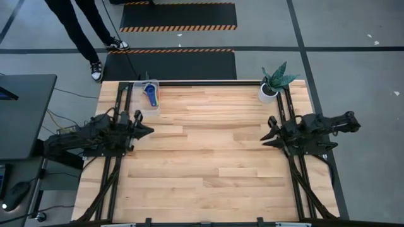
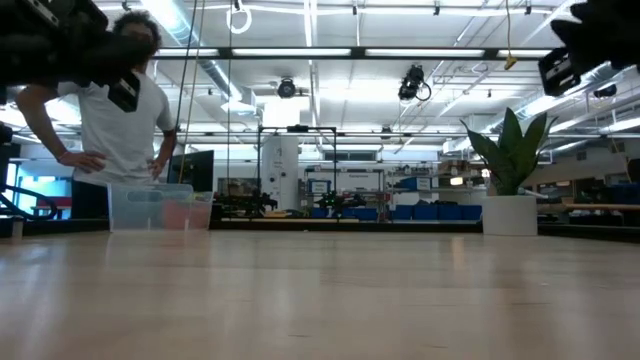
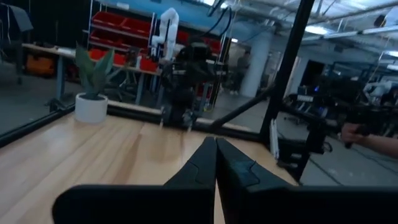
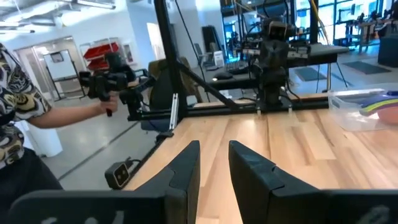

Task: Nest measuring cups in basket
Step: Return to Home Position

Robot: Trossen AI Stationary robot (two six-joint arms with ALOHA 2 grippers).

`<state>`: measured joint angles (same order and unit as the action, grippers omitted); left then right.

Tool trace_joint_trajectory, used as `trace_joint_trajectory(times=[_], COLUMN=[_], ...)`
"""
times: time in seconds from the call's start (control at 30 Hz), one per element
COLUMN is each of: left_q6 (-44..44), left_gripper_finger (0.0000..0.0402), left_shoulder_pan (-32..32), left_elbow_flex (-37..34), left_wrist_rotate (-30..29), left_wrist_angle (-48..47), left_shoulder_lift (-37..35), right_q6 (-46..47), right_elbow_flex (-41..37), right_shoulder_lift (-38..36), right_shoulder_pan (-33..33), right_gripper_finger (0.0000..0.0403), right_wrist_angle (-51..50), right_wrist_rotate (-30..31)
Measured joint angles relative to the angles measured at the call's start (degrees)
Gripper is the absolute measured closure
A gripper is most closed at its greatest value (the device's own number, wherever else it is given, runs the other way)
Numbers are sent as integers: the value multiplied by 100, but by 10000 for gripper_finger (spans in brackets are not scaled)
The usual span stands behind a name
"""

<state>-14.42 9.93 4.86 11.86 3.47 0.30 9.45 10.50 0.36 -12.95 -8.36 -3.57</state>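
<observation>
The clear basket (image 1: 137, 107) stands at the table's far left, resting on its flat bottom; it also shows in the low view (image 2: 150, 207) and the right wrist view (image 4: 360, 115). Inside lies a blue measuring cup (image 1: 151, 93), and the right wrist view shows blue and yellow cups (image 4: 380, 104) nested there. My left gripper (image 1: 150, 131) hovers shut near the table's left edge, on the near side of the basket, pointing level toward the right (image 3: 216, 142). My right gripper (image 1: 265, 135) hovers open at the right edge, pointing left, with nothing between its fingers (image 4: 214, 148).
A white pot with a green plant (image 1: 269, 90) stands at the far right corner. Black frame rails (image 1: 297, 176) run along both side edges. A person (image 2: 120, 120) stands beyond the far left edge, and a hand holding a device (image 4: 106, 93) shows off the table.
</observation>
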Motion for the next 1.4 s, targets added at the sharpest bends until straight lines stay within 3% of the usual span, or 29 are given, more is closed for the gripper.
trace_joint_trajectory(times=[0.33,0.6,1.4], left_q6=[166,1080,1060], left_gripper_finger=[391,391,391], left_shoulder_pan=[0,-4,-4], left_elbow_flex=[-432,-432,-443], left_wrist_rotate=[-14,-15,-164], left_wrist_angle=[18,-41,214], left_shoulder_lift=[48,46,45], right_q6=[152,-462,-318], right_elbow_flex=[-1004,-1014,-1014], right_shoulder_lift=[64,254,424], right_shoulder_pan=[0,-4,-4], right_gripper_finger=[312,312,312], right_wrist_angle=[958,944,999], right_wrist_rotate=[481,358,393])
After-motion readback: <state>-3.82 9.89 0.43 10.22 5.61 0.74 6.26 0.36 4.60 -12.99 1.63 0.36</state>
